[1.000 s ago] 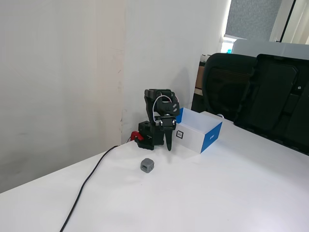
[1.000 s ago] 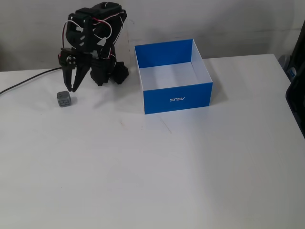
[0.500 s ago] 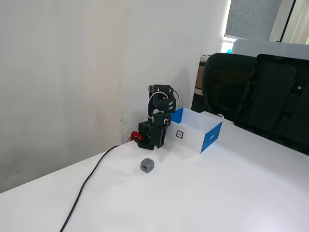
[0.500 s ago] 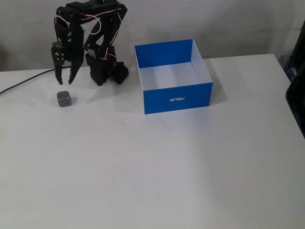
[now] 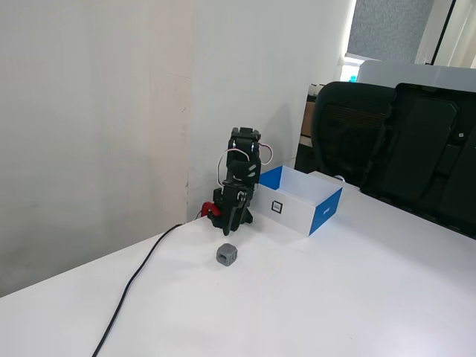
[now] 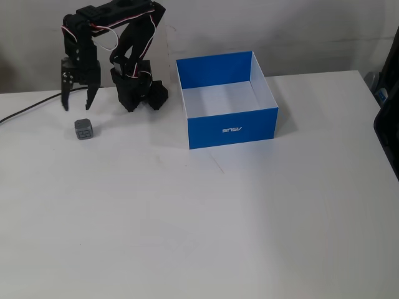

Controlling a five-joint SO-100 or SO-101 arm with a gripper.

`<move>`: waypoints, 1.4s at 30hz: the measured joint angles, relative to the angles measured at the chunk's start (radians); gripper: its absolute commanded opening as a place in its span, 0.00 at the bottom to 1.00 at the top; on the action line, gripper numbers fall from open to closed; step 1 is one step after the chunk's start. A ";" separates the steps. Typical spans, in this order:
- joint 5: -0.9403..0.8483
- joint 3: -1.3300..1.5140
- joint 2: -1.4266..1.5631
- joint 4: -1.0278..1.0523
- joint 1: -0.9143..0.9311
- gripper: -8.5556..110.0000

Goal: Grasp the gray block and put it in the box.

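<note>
The room has a plain white wall (image 5: 97,134) at the back, and a big white worktop (image 6: 199,218) fills most of both fixed views. Black chairs (image 5: 387,141) stand behind the worktop on the right in one fixed view. The box (image 6: 231,129) sits on the worktop with its blue side facing the camera, and its white inside is empty. The black arm (image 6: 128,68) stands next to the box, on the left in that view, and a black cable (image 5: 137,279) runs away from it across the worktop. There is a small red piece (image 5: 209,210) down by the foot of the arm. The claw (image 6: 76,107) points down with its two fingers spread apart and nothing between them. It hangs in the air near the block and does not touch it. The gray block (image 6: 83,129) lies on the worktop in front of the arm, well apart from the box. It looks hard and light, so I think it will not squash, but it might slip or tip over because it is so tiny. The best place to hold it is likely on two flat sides across from each other, down low near the middle.
</note>
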 measured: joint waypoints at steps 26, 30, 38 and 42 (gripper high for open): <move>0.000 0.020 -0.166 0.043 0.078 0.43; 0.006 0.046 -0.195 0.023 0.086 0.43; 0.012 0.071 -0.235 -0.023 0.095 0.43; 0.012 0.071 -0.244 -0.049 0.077 0.44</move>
